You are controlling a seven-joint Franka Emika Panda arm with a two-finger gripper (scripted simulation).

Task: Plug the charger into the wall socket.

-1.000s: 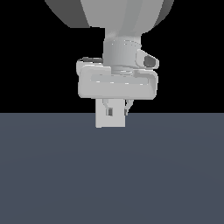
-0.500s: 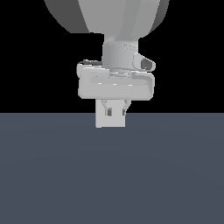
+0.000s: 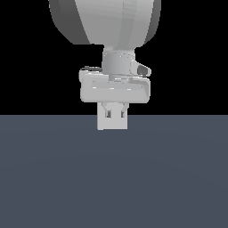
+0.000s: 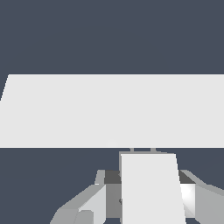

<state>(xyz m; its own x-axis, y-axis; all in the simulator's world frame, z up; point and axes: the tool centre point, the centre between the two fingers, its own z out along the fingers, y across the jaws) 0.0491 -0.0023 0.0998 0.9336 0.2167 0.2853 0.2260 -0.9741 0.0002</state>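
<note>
White charger (image 4: 151,188), clamped in the gripper (image 4: 148,199), sits just before the wall socket (image 4: 112,111); slight misalignment could jam its prongs against the plate.

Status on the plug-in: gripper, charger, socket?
Gripper shut on charger. Charger right up at the socket, prongs at its face; seating can't be judged. Nothing in the way.

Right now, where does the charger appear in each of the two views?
Exterior view: the charger hangs under the gripper, near the picture's centre.
Wrist view: a pale block between the fingers, in front of the wide white plate.
Shared landmark: the gripper.
</note>
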